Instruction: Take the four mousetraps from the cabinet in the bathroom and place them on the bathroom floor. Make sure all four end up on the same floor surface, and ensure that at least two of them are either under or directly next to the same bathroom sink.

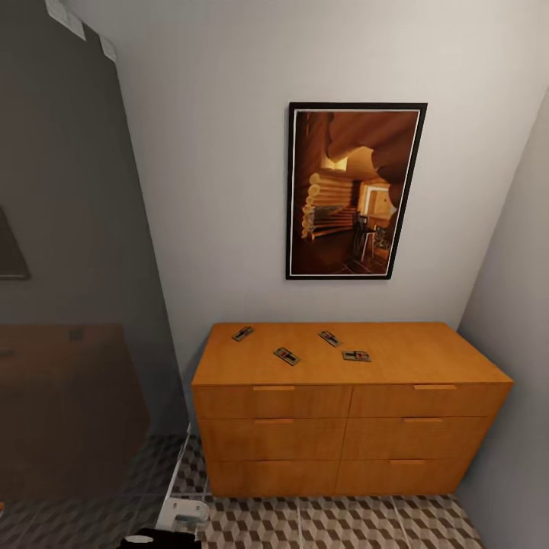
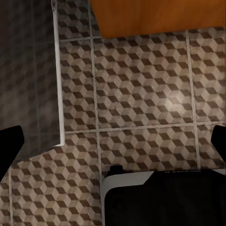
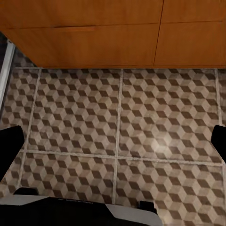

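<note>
On cabinet [image 1: 396, 358] top, four mousetraps [image 1: 287, 356] are seen lying flat, thin, hard to pinch. Left hand [image 2: 115, 141] and right hand [image 3: 113, 139] are spread, low over floor [image 3: 117, 117]; traps may be knocked off.

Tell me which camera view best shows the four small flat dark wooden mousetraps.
The head view: all four small flat dark mousetraps lie spread apart on the flat top of the orange-brown wooden cabinet, below a framed picture. The left wrist view catches a cabinet corner over patterned floor tiles; the right wrist view its drawer fronts. Neither reaches the top.
</note>
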You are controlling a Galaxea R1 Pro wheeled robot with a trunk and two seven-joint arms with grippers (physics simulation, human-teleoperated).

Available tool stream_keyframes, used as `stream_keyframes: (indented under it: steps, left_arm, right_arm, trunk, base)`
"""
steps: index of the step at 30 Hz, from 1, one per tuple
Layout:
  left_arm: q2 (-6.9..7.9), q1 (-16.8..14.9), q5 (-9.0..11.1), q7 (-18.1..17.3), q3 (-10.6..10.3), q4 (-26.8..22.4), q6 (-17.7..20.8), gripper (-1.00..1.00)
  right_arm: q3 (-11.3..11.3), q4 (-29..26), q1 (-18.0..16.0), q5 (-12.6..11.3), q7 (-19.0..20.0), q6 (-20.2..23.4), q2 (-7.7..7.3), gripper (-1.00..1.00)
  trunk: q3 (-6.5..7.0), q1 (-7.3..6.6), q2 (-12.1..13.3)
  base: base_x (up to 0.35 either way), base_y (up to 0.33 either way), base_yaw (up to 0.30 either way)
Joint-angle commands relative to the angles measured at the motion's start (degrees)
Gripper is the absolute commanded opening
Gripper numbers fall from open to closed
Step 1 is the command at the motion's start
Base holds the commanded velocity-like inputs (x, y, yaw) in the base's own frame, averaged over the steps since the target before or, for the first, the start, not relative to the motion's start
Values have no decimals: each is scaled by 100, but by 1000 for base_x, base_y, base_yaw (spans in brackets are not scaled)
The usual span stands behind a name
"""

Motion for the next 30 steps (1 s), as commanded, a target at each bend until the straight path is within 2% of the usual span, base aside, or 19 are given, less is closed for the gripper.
stream_keyframes:
  steps: [1, 5, 6, 9, 10, 14, 15, 19, 20, 22, 23, 25, 26, 30]
  left_arm:
    - [-25, -108, 2, 31, -5, -13, 90, 100]
    - [-89, -638, 15, 57, -2, -28, 341, 100]
    - [-89, -638, 15, 57, -2, -28, 341, 100]
    - [-119, -1038, 33, 67, -1, -30, 350, 100]
    - [-119, -1038, 33, 67, -1, -30, 350, 100]
    - [-156, -1553, 38, 72, 3, -23, 350, 100]
    - [-156, -1553, 38, 72, 3, -23, 350, 100]
    - [-230, -1989, 9, 79, 6, 4, 350, 100]
    - [-230, -1989, 9, 79, 6, 4, 350, 100]
    - [-254, -2161, 3, 81, 6, 13, 350, 100]
    - [-254, -2161, 3, 81, 6, 13, 350, 100]
    - [-269, -2315, 4, 82, 7, 19, 350, 100]
    - [-269, -2315, 4, 82, 7, 19, 350, 100]
    - [-282, -2524, 6, 84, 8, 38, 350, 100]
  right_arm:
    - [-7, -41, -6, -9, 25, 63, -1, 100]
    - [2, -118, -203, -8, 25, 150, -2, 100]
    - [2, -118, -203, -8, 25, 150, -2, 100]
    - [67, -144, -455, -3, 25, 199, -2, 100]
    - [67, -144, -455, -3, 25, 199, -2, 100]
    - [195, -160, -828, -6, 53, 287, -10, 100]
    - [195, -160, -828, -6, 53, 287, -10, 100]
    - [275, -167, -1257, -7, 145, 477, 16, 100]
    - [275, -167, -1257, -7, 145, 477, 16, 100]
    - [319, -168, -1488, -7, 175, 692, 32, 100]
    - [319, -168, -1488, -7, 175, 692, 32, 100]
    - [381, -169, -1738, -4, 199, 945, 54, 100]
    - [381, -169, -1738, -4, 199, 945, 54, 100]
    - [478, -170, -2082, -3, 220, 1271, 109, 100]
  trunk:
    - [0, 2, -3]
    - [0, 2, -3]
    - [0, 2, -3]
    - [0, 2, -3]
    - [0, 2, -3]
    - [0, 2, -3]
    - [0, 2, -3]
    - [0, 2, -3]
    - [0, 2, -3]
    - [0, 2, -3]
    - [0, 2, -3]
    - [0, 2, -3]
    - [0, 2, -3]
    - [0, 2, -3]
  base:
    - [0, 0, 0]
    - [0, 0, 0]
    - [0, 0, 0]
    - [0, 0, 0]
    - [0, 0, 0]
    - [0, 0, 0]
    - [0, 0, 0]
    - [0, 0, 0]
    - [0, 0, 0]
    - [0, 0, 0]
    - [0, 0, 0]
    - [0, 0, 0]
    - [0, 0, 0]
    - [0, 0, 0]
